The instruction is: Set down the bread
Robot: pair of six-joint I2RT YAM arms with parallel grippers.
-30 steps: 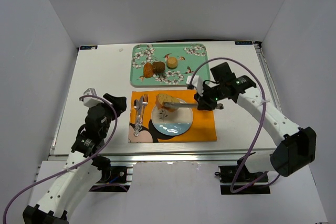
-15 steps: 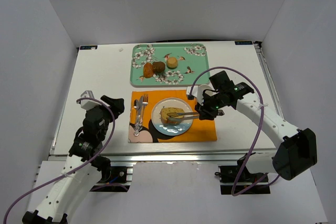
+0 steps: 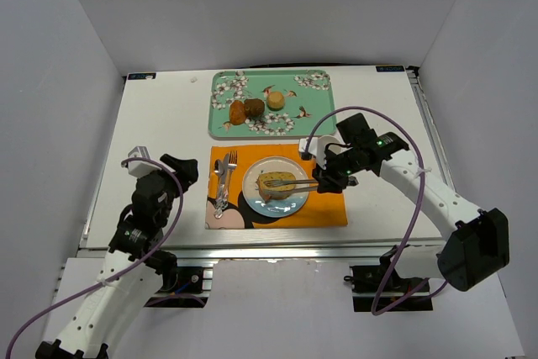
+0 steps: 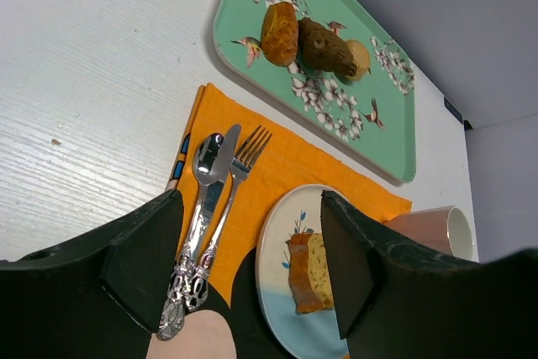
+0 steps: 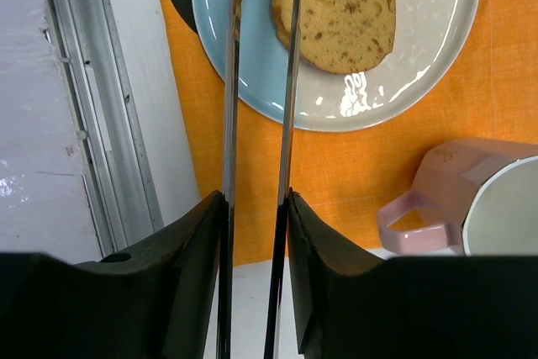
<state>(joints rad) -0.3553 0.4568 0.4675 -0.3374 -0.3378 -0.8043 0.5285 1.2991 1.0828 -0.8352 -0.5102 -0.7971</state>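
Note:
The bread [image 3: 277, 182] is a golden-brown slice that lies flat on the blue and white plate [image 3: 291, 205] on the orange placemat. My right gripper [image 3: 326, 177] is shut on metal tongs [image 3: 296, 182], whose two arms reach left over the plate to the bread. In the right wrist view the tongs [image 5: 289, 81] run past the edge of the bread [image 5: 346, 7], and their tips are cut off at the top. My left gripper [image 3: 181, 166] is open and empty, left of the placemat. Its view shows the bread [image 4: 309, 273] on the plate [image 4: 271, 237].
A green flowered tray [image 3: 311, 98] at the back holds two dark rolls [image 3: 246, 110] and a pale bun [image 3: 276, 100]. A spoon [image 3: 218, 182] and a fork [image 3: 229, 172] lie on the placemat's [image 3: 324, 208] left side. A pink mug [image 3: 323, 145] stands at its far right corner.
The bread, held by the tongs above the plate's far left edge one second ago, now lies on the plate. My right gripper has lowered and shifted a little nearer. The left arm has drawn back slightly.

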